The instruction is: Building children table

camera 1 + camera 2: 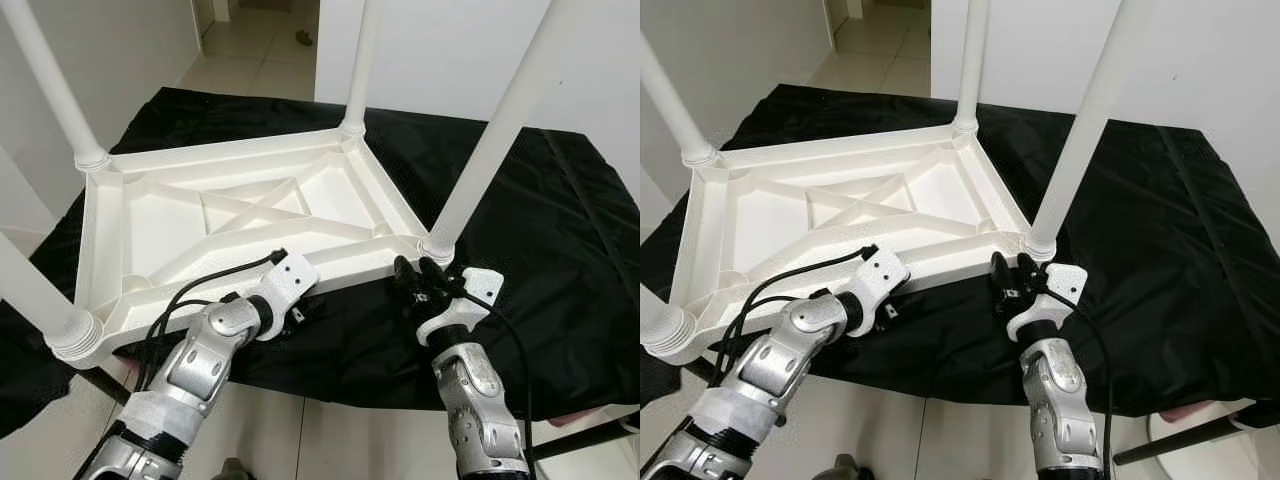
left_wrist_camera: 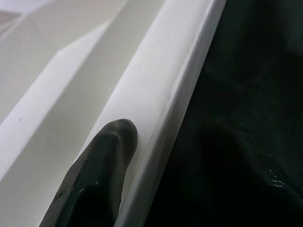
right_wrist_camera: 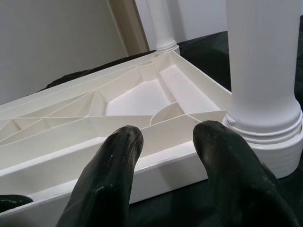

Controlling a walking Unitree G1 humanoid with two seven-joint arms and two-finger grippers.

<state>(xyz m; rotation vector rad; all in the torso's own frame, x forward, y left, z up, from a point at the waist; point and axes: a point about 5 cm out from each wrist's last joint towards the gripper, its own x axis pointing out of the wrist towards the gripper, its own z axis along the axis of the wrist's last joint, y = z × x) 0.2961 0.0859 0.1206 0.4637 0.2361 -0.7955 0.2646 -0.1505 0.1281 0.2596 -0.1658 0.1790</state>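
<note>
A white plastic children's table (image 1: pixel 250 215) lies upside down on a black cloth, with its legs pointing up. The near-right leg (image 1: pixel 490 150) stands in its corner socket. My left gripper (image 1: pixel 300 302) is at the middle of the near rim. In the left wrist view one finger (image 2: pixel 102 170) lies on the rim's top and a dark shape sits on the outer side, so it looks open astride the rim. My right gripper (image 1: pixel 421 280) is open just in front of the near-right corner. Its fingertips (image 3: pixel 118 156) are short of the rim with nothing between them.
The black cloth (image 1: pixel 560 230) covers a work surface that stretches well to the right of the table. Three more white legs (image 1: pixel 360 60) rise at the other corners. Tiled floor and a doorway (image 1: pixel 260 40) lie beyond, with white walls on both sides.
</note>
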